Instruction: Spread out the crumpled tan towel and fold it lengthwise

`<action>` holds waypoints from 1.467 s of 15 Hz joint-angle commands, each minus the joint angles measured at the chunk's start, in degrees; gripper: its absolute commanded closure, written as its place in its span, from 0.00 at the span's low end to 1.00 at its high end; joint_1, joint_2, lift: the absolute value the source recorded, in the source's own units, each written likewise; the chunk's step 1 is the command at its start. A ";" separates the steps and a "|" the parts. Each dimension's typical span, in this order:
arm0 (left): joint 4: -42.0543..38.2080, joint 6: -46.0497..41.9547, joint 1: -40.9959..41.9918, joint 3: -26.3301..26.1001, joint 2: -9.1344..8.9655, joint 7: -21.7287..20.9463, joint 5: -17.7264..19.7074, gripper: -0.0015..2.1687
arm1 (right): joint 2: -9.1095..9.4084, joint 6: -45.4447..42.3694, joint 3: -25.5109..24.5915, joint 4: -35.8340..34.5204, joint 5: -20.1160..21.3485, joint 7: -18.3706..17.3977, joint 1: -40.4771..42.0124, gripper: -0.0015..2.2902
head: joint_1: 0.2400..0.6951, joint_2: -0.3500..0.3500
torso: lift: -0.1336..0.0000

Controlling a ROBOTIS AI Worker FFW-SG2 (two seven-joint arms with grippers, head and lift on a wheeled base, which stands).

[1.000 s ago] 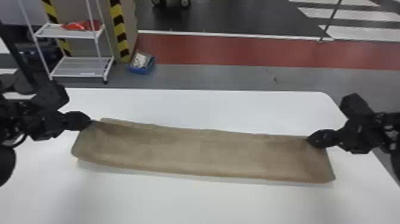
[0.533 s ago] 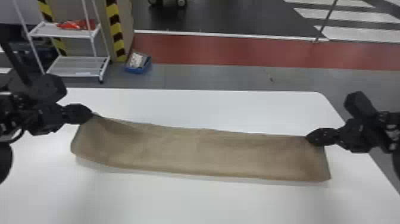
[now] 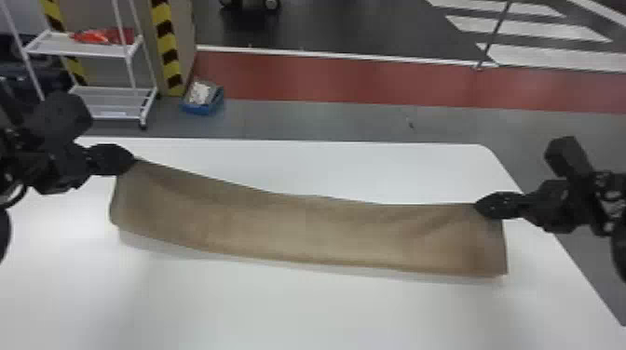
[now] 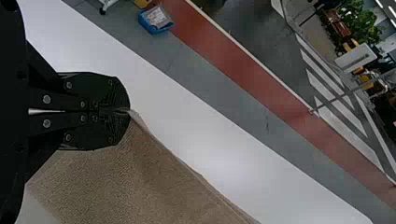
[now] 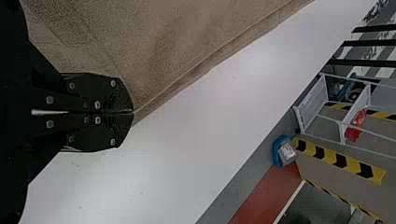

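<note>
White table point(image 3: 279, 312) under everything. Tan towel point(image 3: 307, 228) on it, spread out as a long strip running 9 to 3 o'clock, a bit slack mid-span. Left gripper point(image 3: 133, 160) clamped on its corner at 10 o'clock; right gripper point(image 3: 478, 207) likewise pinching the far edge by the corner near 3. Spreading looks done; I'd call this the lengthwise fold, both hands working the far edge. Layer count is hard to judge from the head view, might be doubled already. Next move wants both corners travelling in step, even tension, edge laid flat and square before either lets go. Left end sits skewed, watch that.
</note>
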 commanded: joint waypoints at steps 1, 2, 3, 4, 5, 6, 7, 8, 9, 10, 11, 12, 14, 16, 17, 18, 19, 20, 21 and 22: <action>1.21 0.08 -0.83 -1.56 -0.30 0.86 -0.55 0.76 | 0.32 -0.01 -0.04 0.00 0.20 -0.01 -0.01 0.96 | 1.00 0.31 | 0.10; 2.36 0.08 -1.45 -2.00 -0.83 1.39 -0.64 0.76 | 0.67 -0.01 -0.04 0.00 0.11 -0.01 -0.01 0.96 | 1.00 0.30 | 0.10; 2.44 0.08 -1.62 -1.91 -1.09 1.83 -0.64 0.76 | 0.94 0.34 -0.12 -0.53 -0.15 -0.01 0.26 0.96 | 1.00 0.30 | 0.10; 2.36 0.08 -1.62 -1.56 -1.09 1.83 -0.11 0.76 | 0.94 0.87 -0.48 -1.14 -0.59 0.08 0.61 0.96 | 1.00 0.30 | 0.10; 2.36 0.08 -1.62 -1.12 -1.00 1.92 0.33 0.76 | 0.85 1.22 -0.48 -1.67 -1.03 0.25 0.61 0.96 | 1.00 0.30 | 0.10; 2.18 0.08 -1.62 -1.03 -1.09 2.00 0.33 0.76 | 0.76 1.22 -0.83 -1.76 -1.12 0.25 0.61 0.96 | 1.00 0.30 | 0.10; 2.18 0.26 -1.62 -1.12 -1.18 2.00 0.33 0.76 | 0.67 1.04 -1.71 -1.67 -1.21 0.25 0.70 0.96 | 1.00 0.30 | 0.10; 2.18 0.26 -1.71 -1.39 -1.27 2.27 0.33 0.76 | 0.67 0.87 -2.15 -1.67 -1.21 0.08 0.70 0.96 | 1.00 0.30 | 0.10; 2.53 0.26 -2.50 -2.18 -1.44 2.71 0.15 0.76 | 0.67 0.87 -2.32 -1.32 -0.68 0.08 1.14 0.96 | 1.00 0.29 | 0.10; 3.41 0.08 -2.94 -2.62 -1.71 2.88 -0.02 0.76 | 0.85 0.52 -2.15 -1.23 -0.33 -0.01 1.40 0.96 | 1.00 0.29 | 0.10; 4.38 0.08 -3.47 -3.06 -2.32 3.32 -0.38 0.76 | 0.94 0.52 -2.15 -1.05 -0.15 -0.10 1.40 0.96 | 1.00 0.28 | 0.10; 4.82 0.08 -3.82 -3.67 -2.67 3.67 -0.55 0.76 | 1.11 0.52 -2.32 -0.88 -0.15 -0.28 1.40 0.96 | 1.00 0.27 | 0.10; 6.75 0.08 -5.05 -4.20 -3.11 3.94 -0.90 0.76 | 1.11 -0.01 -2.32 -0.18 0.38 -0.54 1.31 0.96 | 1.00 0.26 | 0.10; 9.30 -0.09 -6.37 -4.99 -3.11 5.26 -1.08 0.76 | 1.11 -0.36 -2.32 0.62 0.73 -0.72 1.05 0.96 | 1.00 0.25 | 0.10; 10.71 -0.09 -6.98 -4.99 -3.11 6.05 -1.17 0.76 | 1.11 -0.54 -2.41 1.32 0.73 -0.80 0.61 0.96 | 1.00 0.25 | 0.10; 11.67 -0.09 -7.77 -4.99 -3.11 6.75 -1.17 0.76 | 1.11 -0.71 -2.41 2.02 0.82 -0.89 0.17 0.96 | 1.00 0.25 | 0.10; 12.81 -0.27 -8.39 -5.08 -3.11 7.81 -1.17 0.76 | 1.20 -1.07 -2.23 2.99 1.34 -1.07 -0.45 0.96 | 1.00 0.25 | 0.10; 14.40 -0.62 -9.36 -5.17 -3.11 8.68 -1.17 0.76 | 1.55 -1.95 -2.06 3.87 2.05 -1.24 -0.80 0.96 | 1.00 0.25 | 0.10; 16.07 -0.97 -10.23 -5.43 -3.11 9.74 -1.26 0.76 | 1.82 -2.30 -2.06 4.31 2.22 -1.59 -1.15 0.96 | 1.00 0.25 | 0.10; 17.47 -1.15 -10.85 -5.78 -3.11 10.53 -1.26 0.76 | 1.91 -2.82 -1.97 4.92 2.48 -1.68 -1.41 0.96 | 1.00 0.26 | 0.10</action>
